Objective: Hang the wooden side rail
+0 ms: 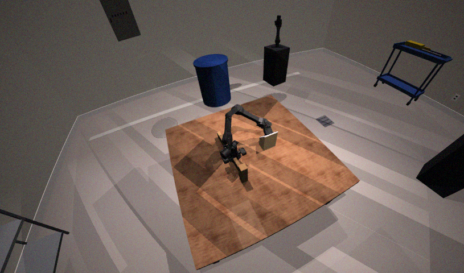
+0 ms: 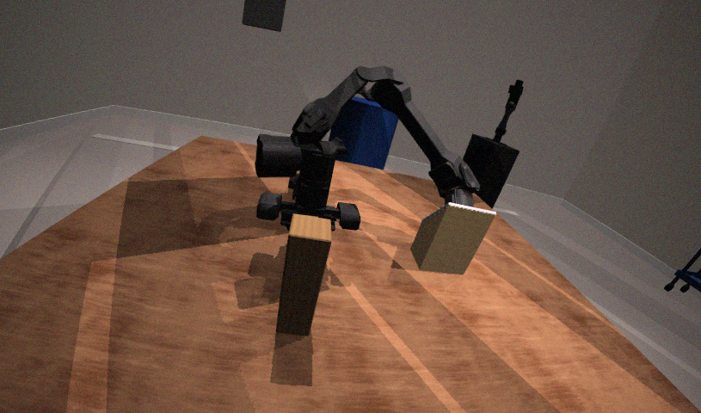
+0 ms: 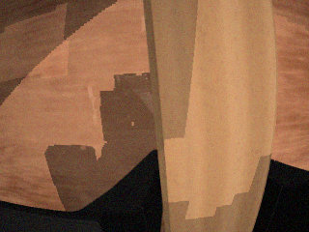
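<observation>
My gripper [image 1: 269, 132] [image 2: 461, 200] is shut on the upper edge of the pale wooden side rail [image 1: 269, 140] [image 2: 448, 244] [image 3: 212, 91]. The rail hangs tilted below the fingers, to the left of the arm's base, and looks a little above the wooden table [image 1: 295, 189] [image 2: 138, 317]. In the wrist view the rail fills the middle between the dark fingers. The headboard post [image 1: 242, 170] [image 2: 302, 286] stands upright in front of the arm's base, well to the right of the rail and apart from it. The steel hooks and the post's slot and pins do not show.
The arm's base [image 1: 231, 152] [image 2: 310, 204] stands just behind the post. Off the table are a blue barrel [image 1: 212, 79] [image 2: 366, 132], a black pedestal [image 1: 275, 64] [image 2: 489, 166], a blue cart [image 1: 413, 67] and a black box [image 1: 447, 169].
</observation>
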